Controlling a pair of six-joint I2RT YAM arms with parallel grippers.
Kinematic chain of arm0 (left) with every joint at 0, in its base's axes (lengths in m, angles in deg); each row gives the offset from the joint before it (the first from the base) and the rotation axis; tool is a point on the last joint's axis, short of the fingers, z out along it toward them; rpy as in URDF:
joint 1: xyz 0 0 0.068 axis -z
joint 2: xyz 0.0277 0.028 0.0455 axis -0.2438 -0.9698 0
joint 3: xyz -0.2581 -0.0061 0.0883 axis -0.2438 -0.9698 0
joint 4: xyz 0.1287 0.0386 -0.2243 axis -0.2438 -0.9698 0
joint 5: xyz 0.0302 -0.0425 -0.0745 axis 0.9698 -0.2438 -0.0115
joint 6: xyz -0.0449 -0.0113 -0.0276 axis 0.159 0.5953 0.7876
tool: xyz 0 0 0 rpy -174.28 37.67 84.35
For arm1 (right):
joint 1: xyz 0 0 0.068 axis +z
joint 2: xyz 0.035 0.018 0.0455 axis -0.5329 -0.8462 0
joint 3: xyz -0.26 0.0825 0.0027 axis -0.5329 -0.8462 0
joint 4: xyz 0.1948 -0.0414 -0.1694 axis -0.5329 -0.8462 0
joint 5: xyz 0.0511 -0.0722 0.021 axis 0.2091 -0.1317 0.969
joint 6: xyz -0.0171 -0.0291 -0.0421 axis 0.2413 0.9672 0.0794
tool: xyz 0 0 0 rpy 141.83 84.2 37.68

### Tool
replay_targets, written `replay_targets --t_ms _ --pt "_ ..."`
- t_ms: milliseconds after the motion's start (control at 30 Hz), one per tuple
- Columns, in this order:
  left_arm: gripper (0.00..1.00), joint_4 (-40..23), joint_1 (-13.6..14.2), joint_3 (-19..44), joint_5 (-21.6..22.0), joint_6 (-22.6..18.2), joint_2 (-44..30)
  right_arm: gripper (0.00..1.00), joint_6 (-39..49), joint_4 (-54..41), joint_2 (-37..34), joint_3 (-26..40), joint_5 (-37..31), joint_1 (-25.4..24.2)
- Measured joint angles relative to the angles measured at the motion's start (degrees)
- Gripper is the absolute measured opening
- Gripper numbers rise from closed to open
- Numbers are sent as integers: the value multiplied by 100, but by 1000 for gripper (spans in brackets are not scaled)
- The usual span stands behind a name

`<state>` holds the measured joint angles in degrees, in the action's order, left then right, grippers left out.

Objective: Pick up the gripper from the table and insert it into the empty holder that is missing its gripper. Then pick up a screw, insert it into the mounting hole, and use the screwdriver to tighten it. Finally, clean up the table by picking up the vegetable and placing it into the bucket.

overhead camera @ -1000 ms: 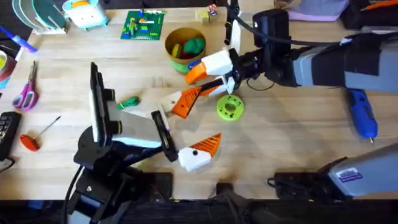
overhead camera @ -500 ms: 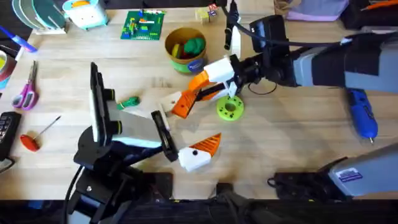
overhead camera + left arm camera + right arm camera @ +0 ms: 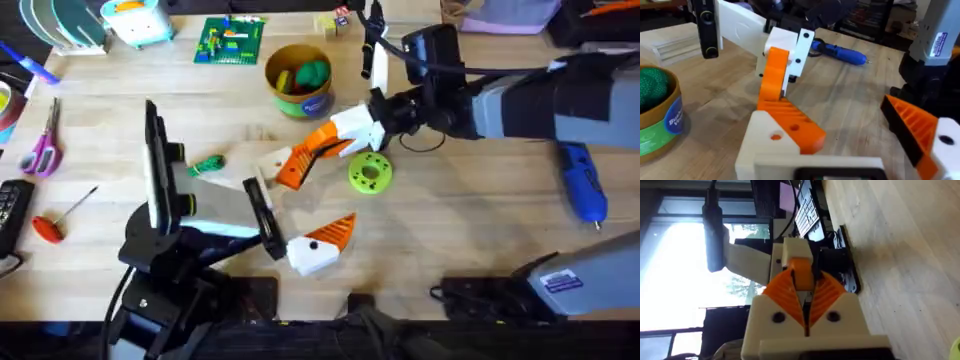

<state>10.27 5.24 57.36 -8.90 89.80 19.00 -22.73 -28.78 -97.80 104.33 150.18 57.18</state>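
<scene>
My right gripper (image 3: 337,134) (image 3: 805,305) is shut on the orange gripper (image 3: 801,276) (image 3: 774,75). It presses that piece against the far finger (image 3: 285,165) of my left gripper (image 3: 335,188) (image 3: 855,125), at the white holder (image 3: 771,147). My left gripper stands wide open, its near finger (image 3: 322,245) apart. The green leafy vegetable (image 3: 208,165) lies just right of my left wrist. The yellow-tan bucket (image 3: 272,72) (image 3: 660,125) stands behind, a rounded green toy inside. The blue screwdriver (image 3: 583,185) (image 3: 837,51) lies far right. The screw is out of view.
A lime-green disc (image 3: 369,172) lies just right of the joined fingers. At the left edge are a red-handled screwdriver (image 3: 48,228) and scissors (image 3: 42,150). A green brick plate (image 3: 231,40) sits at the back.
My right gripper has closed on the orange piece, which was already at my left gripper's far finger. The left arm has not moved.
</scene>
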Motion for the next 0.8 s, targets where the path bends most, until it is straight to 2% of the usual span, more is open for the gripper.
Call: replay_targets --t_ms 200,367,667,800 --pt "993 0 2 0 26 2 0 11 -210 33 0 0 -50 2" --pt "992 21 2 0 247 43 0 9 -520 88 2 4 -222 9" --pt "993 81 2 0 1083 22 0 9 -1489 1239 2 11 -865 25" --pt "993 83 2 0 1370 22 0 9 -1732 1349 1 11 -1102 116"
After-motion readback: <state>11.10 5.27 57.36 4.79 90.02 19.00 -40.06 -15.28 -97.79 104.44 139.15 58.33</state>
